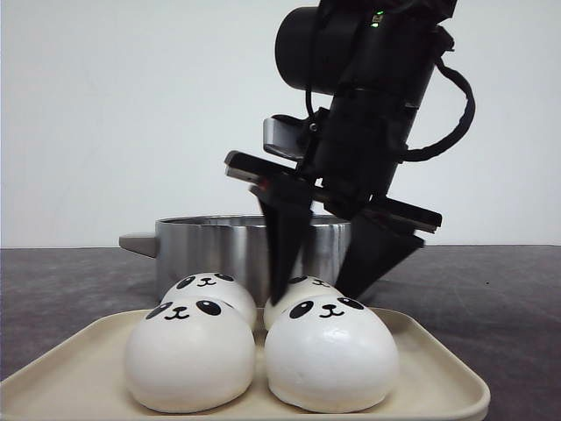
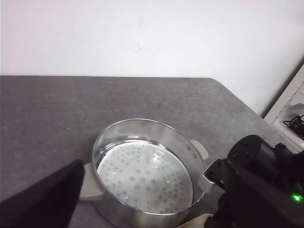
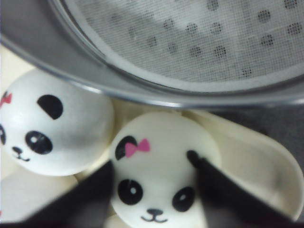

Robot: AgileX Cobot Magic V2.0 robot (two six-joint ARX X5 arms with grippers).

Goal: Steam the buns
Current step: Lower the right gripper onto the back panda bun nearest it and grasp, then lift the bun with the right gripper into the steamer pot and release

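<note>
Four white panda-face buns sit on a beige tray (image 1: 438,386): front left (image 1: 188,355), front right (image 1: 329,355), rear left (image 1: 210,294), rear right (image 1: 302,288). My right gripper (image 1: 313,296) is lowered over the rear right bun, jaws open, one finger on each side. In the right wrist view this bun (image 3: 161,156) has a pink bow and the gripper (image 3: 151,160) straddles it, beside another bun (image 3: 57,123). Of my left gripper both dark fingers show, one on each side, above the table next to the steamer pot (image 2: 190,147).
The steel steamer pot (image 1: 210,246) stands just behind the tray, with a perforated white liner (image 2: 147,175) and nothing on it. Its rim (image 3: 142,90) lies close to the rear buns. My right arm (image 2: 266,185) reaches down in front of the pot. A wall is behind the table.
</note>
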